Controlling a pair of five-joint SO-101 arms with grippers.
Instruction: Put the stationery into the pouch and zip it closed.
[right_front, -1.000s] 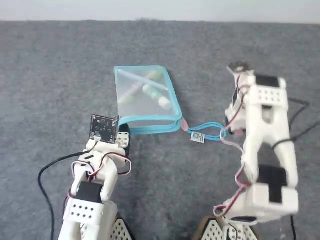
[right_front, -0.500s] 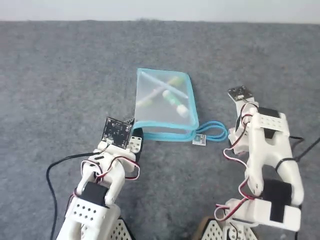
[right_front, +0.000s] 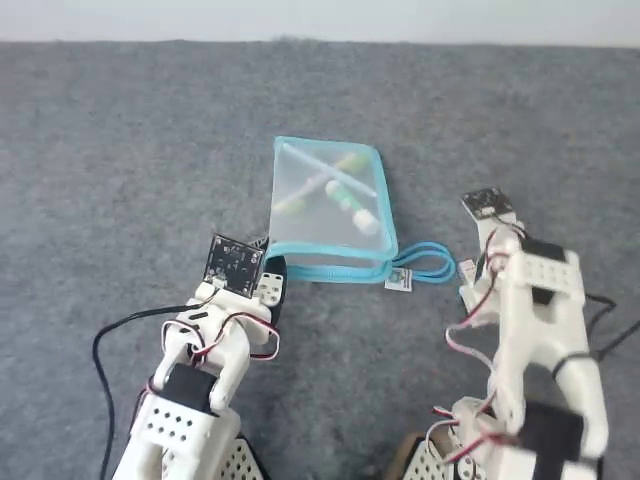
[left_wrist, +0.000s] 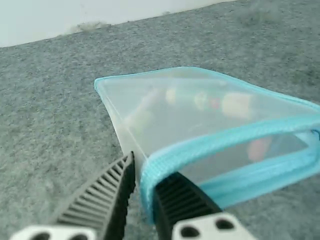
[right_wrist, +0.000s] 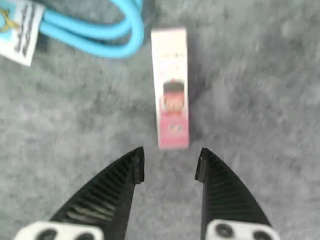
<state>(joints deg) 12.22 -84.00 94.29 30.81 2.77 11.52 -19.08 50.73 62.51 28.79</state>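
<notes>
Pouch (left_wrist: 200, 115) is pinched at zip-edge corner by left gripper (left_wrist: 145, 172) as anchor; right gripper (right_wrist: 169, 160) is held open, empty, over pink block (right_wrist: 171, 90) beside pouch's blue loop (right_wrist: 100, 30), likely for pickup.

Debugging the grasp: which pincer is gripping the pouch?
The left pincer: it is shut on the pouch at its blue-trimmed corner. The right pincer is open above the table, holding nothing.

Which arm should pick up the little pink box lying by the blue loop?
Right. The right hand, open, sits just short of the pink box, while the left hand is shut on a corner of the pouch.
</notes>
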